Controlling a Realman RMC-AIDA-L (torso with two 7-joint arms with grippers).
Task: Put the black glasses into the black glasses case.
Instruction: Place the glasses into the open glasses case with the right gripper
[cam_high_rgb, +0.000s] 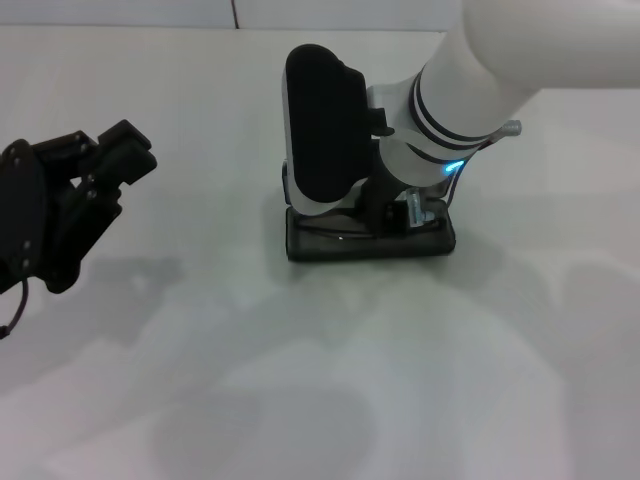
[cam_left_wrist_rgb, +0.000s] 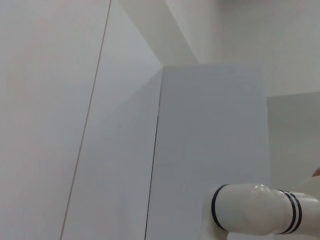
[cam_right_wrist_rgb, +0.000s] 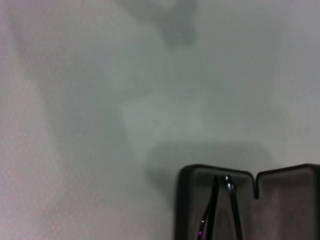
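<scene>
The black glasses case (cam_high_rgb: 330, 247) lies open at the table's middle, its lid (cam_high_rgb: 322, 125) standing upright behind the base. The black glasses (cam_high_rgb: 338, 233) show as thin wire in the base, partly hidden by my right gripper (cam_high_rgb: 398, 215), which reaches down into the case's right half. In the right wrist view the case's greyish lining (cam_right_wrist_rgb: 290, 200) shows with the glasses' slim temple arms (cam_right_wrist_rgb: 231, 200) lying in it. My left gripper (cam_high_rgb: 128, 152) hangs empty at the far left, well away from the case, its fingers nearly closed.
The white table (cam_high_rgb: 320, 380) spreads around the case. My right arm (cam_high_rgb: 500, 70) comes in from the upper right above the case. The left wrist view shows only white walls and a piece of my right arm (cam_left_wrist_rgb: 255, 210).
</scene>
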